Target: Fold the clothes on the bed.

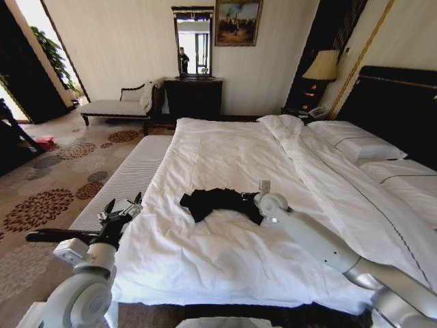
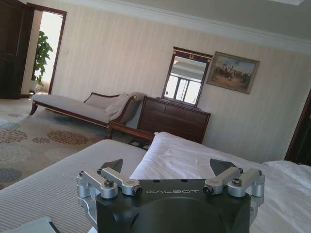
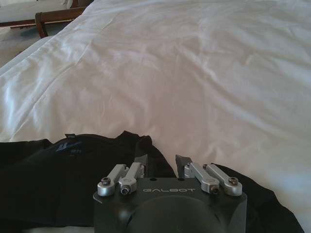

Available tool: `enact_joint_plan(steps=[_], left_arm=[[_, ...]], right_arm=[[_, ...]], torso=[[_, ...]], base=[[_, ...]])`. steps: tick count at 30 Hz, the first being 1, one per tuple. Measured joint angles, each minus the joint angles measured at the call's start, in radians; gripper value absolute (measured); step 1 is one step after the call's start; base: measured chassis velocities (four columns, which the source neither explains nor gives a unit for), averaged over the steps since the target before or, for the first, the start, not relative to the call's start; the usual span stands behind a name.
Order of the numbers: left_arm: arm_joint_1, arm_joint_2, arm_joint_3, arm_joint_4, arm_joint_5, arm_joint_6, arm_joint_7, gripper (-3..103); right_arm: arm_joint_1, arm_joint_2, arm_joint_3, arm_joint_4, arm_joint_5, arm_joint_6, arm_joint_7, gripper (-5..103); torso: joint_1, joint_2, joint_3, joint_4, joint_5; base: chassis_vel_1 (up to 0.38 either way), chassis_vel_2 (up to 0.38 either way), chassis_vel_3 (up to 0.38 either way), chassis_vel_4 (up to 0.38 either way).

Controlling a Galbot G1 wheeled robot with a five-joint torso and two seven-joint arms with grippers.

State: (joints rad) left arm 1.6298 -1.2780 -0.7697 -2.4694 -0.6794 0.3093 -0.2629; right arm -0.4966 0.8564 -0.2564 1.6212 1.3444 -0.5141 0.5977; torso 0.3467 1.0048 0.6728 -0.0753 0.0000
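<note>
Nearest you, the left end effector (image 1: 123,208) hangs wide open and empty; the right end effector (image 3: 163,165), nearly closed, presses the limp, lightweight T-shirt (image 1: 215,202) on the bed (image 1: 225,157). Grip its edges.

The black T-shirt (image 1: 217,201) is soft matt cloth, creased and rumpled. The bed (image 1: 225,253) is covered in smooth white fabric with fine wrinkles and a faint sheen. The right gripper (image 3: 160,165) has a matt black body with brushed, bare-metal linkages and dark jaws; the left gripper (image 2: 167,167) looks the same. The chest of drawers (image 2: 172,119) is dark polished wood. The carpet (image 1: 41,198) is a patterned pile.
</note>
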Motion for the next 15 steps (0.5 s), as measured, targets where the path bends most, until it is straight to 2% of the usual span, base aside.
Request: enact_joint_plan(steps=[1, 2, 4, 5, 7, 9, 10, 11, 13, 14, 15], left_arm=[[-0.001, 0.000, 0.001, 0.001, 0.001, 0.000, 0.000, 100], [-0.001, 0.000, 0.001, 0.002, 0.001, 0.000, 0.000, 100], [-0.002, 0.000, 0.002, 0.003, 0.001, 0.000, 0.000, 100], [-0.002, 0.000, 0.002, 0.003, 0.001, 0.000, 0.000, 100], [-0.003, 0.000, 0.004, 0.007, 0.004, 0.000, 0.000, 100], [-0.004, 0.000, 0.004, 0.009, 0.004, 0.000, 0.001, 100], [-0.005, 0.000, 0.004, 0.011, 0.005, 0.000, 0.001, 100], [-0.006, 0.000, 0.004, 0.013, 0.006, 0.000, 0.001, 100], [-0.006, 0.000, 0.005, 0.015, 0.007, 0.000, 0.001, 100], [-0.006, 0.000, 0.005, 0.015, 0.007, 0.000, 0.001, 100], [-0.006, 0.000, 0.004, 0.015, 0.007, 0.000, 0.001, 100]], right_arm=[[-0.002, 0.000, 0.002, 0.000, 0.002, 0.001, 0.000, 38], [-0.005, 0.001, 0.004, -0.002, 0.004, 0.001, 0.000, 38], [-0.007, 0.003, 0.005, -0.008, 0.005, 0.002, 0.000, 49], [-0.007, 0.003, 0.005, -0.008, 0.005, 0.002, 0.000, 49], [-0.008, 0.010, 0.008, -0.025, 0.009, 0.003, 0.000, 60], [-0.008, 0.012, 0.008, -0.032, 0.013, 0.004, 0.000, 60], [-0.008, 0.015, 0.009, -0.039, 0.021, 0.006, -0.002, 71], [-0.008, 0.017, 0.010, -0.042, 0.030, 0.009, -0.007, 71], [-0.008, 0.019, 0.012, -0.042, 0.046, 0.016, -0.016, 82], [-0.008, 0.019, 0.012, -0.042, 0.046, 0.016, -0.016, 82], [-0.007, 0.019, 0.012, -0.041, 0.054, 0.017, -0.018, 90]], torso=[[0.000, 0.000, 0.000, 0.0001, 0.0000], [0.000, 0.000, 0.000, 0.0000, 0.0000], [0.000, 0.000, 0.000, 0.0000, 0.0000], [0.000, 0.000, 0.000, 0.0000, 0.0000], [0.000, 0.000, 0.000, 0.0001, 0.0000], [0.000, 0.000, 0.000, 0.0001, 0.0000], [0.000, 0.000, 0.000, 0.0000, 0.0000], [0.000, 0.000, 0.000, 0.0000, 0.0000], [0.000, 0.000, 0.000, 0.0001, 0.0000], [0.000, 0.000, 0.000, 0.0001, 0.0000], [0.000, 0.000, 0.000, 0.0000, 0.0000]], base=[[0.000, 0.000, 0.000, 0.000], [0.000, 0.000, 0.000, 0.000], [0.000, 0.000, 0.000, 0.000], [0.000, 0.000, 0.000, 0.000], [0.000, 0.000, 0.000, 0.000], [0.000, 0.000, 0.000, 0.000], [0.000, 0.000, 0.000, 0.000], [0.000, 0.000, 0.000, 0.000], [0.000, 0.000, 0.000, 0.000], [0.000, 0.000, 0.000, 0.000], [0.000, 0.000, 0.000, 0.000]])
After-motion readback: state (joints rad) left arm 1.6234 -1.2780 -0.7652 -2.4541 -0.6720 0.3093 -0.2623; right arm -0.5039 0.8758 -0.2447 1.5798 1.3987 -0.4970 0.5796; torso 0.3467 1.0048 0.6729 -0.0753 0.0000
